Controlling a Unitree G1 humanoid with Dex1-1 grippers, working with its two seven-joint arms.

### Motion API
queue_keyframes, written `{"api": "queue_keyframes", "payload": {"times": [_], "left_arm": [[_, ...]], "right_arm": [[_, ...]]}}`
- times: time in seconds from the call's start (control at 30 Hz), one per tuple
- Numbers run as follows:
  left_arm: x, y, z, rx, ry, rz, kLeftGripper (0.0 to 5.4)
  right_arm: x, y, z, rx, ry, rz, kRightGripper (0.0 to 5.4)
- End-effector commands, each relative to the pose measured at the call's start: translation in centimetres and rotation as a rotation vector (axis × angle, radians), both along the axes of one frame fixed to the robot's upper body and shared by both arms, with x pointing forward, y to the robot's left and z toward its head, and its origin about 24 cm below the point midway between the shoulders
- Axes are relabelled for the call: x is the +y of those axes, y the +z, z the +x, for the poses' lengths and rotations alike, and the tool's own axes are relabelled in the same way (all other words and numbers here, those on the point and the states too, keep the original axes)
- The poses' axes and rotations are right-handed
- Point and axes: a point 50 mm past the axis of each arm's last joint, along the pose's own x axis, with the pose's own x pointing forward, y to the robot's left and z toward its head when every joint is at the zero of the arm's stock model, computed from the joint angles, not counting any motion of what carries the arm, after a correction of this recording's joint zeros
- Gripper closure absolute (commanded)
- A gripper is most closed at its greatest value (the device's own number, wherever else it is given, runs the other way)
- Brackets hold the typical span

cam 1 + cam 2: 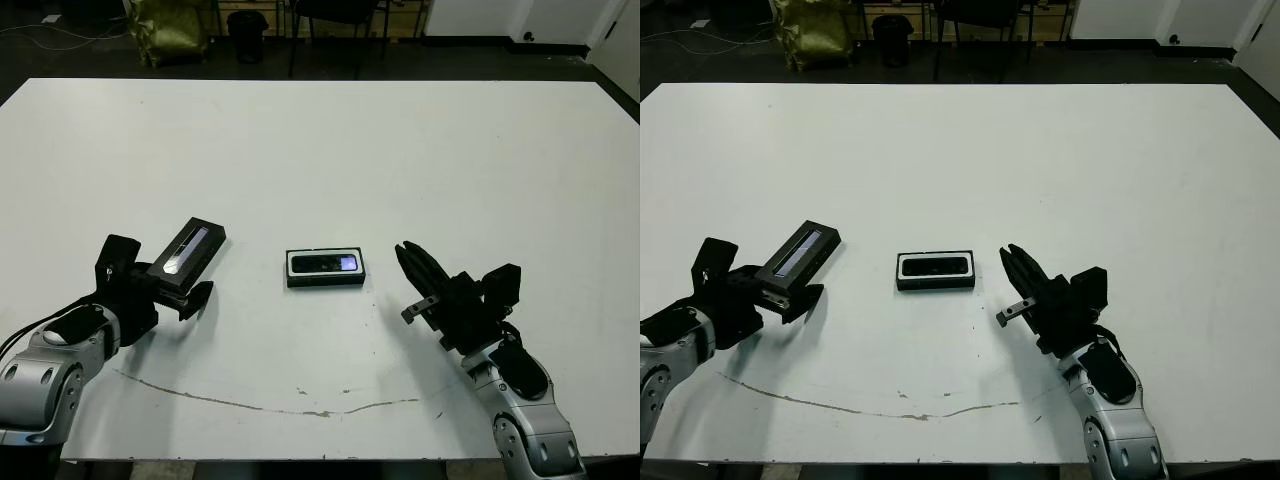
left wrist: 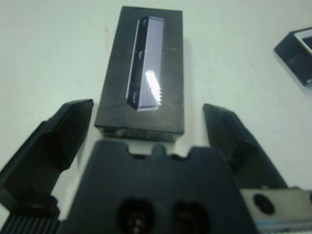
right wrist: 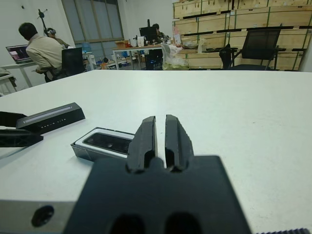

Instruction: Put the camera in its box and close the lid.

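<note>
The white worktop (image 1: 330, 150) carries the box (image 1: 325, 269) near its middle, long axis running left to right, open side up. The camera (image 1: 326, 264) already lies inside, along the same axis, its glossy face upward with a bluish patch toward the right end.

What remains, as I judge it, is the lid (image 1: 187, 252). It sits well to the left of the box, apart from it, lying flat on the worktop, its long axis running diagonally: near end at the left gripper (image 1: 160, 290), far end pointing away and toward the right. The silvery stripe faces up.

In the left wrist view the lid's near end rests against the gripper body between the two fingers (image 2: 53, 141), which stand spread wide and do not pinch its sides; the lid is not being carried. The left arm is plainly the one nearer the lid. To cap the box, the lid must travel right and turn until its axis matches the box's.

The right gripper (image 1: 420, 290) hovers just right of the box, fingers pressed together, empty, pointing toward it.
</note>
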Motion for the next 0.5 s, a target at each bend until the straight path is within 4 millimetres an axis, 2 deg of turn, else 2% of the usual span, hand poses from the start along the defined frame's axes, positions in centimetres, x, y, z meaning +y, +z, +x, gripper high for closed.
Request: {"api": "queue_keyframes", "payload": {"times": [0.03, 0.1, 0.2, 0.5], "left_arm": [[0.33, -2.23, -1.18, 0.123, 0.000, 0.026, 0.02], [0.27, -2.40, -1.21, 0.120, -0.003, 0.046, 0.02], [0.14, -2.62, -1.31, 0.125, 0.025, 0.037, 0.37], [-0.21, -2.76, -1.66, 0.121, 0.044, 0.005, 2.53]], "right_arm": [[-0.42, -0.57, -0.30, 0.041, -0.020, -0.019, 5.40], [-0.44, -0.59, -0.31, 0.047, -0.018, -0.012, 5.40], [-0.45, -0.60, -0.33, 0.049, -0.017, -0.013, 5.40], [-0.48, -0.60, -0.36, 0.047, -0.024, -0.015, 5.40]]}}
